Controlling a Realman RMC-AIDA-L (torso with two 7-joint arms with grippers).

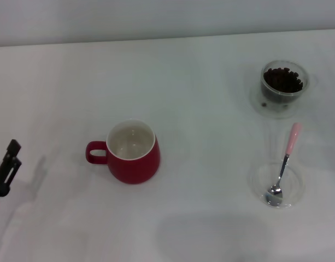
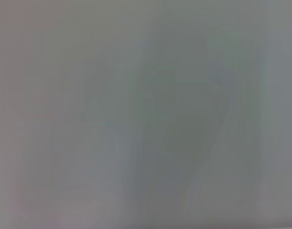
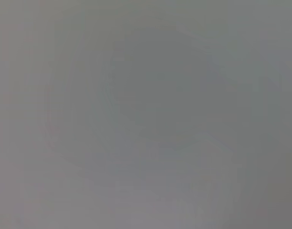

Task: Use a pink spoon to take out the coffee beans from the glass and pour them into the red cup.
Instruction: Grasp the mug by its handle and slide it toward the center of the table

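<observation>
Evidently you had not begun: pink spoon (image 1: 284, 164) lay untouched in its clear dish (image 1: 257, 185), red cup (image 1: 133, 152) empty. Left hand (image 1: 4, 169) sat at the bench (image 1: 200, 229) edge, gripper partly open; right hand unseen. Next, you needed to seize the spoon's handle.

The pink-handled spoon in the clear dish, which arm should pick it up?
Right, probably. The pink-handled metal spoon lies in the shallow clear dish on the robot's right, near the clear glass of coffee beans. The left gripper sits at the far left edge, beyond the red mug.

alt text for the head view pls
A red cup, empty, stands mid-table; to its right a pink spoon rests with its bowl in a shallow clear dish, and beyond it a glass holds coffee beans. The left gripper shows at the left edge.
</observation>
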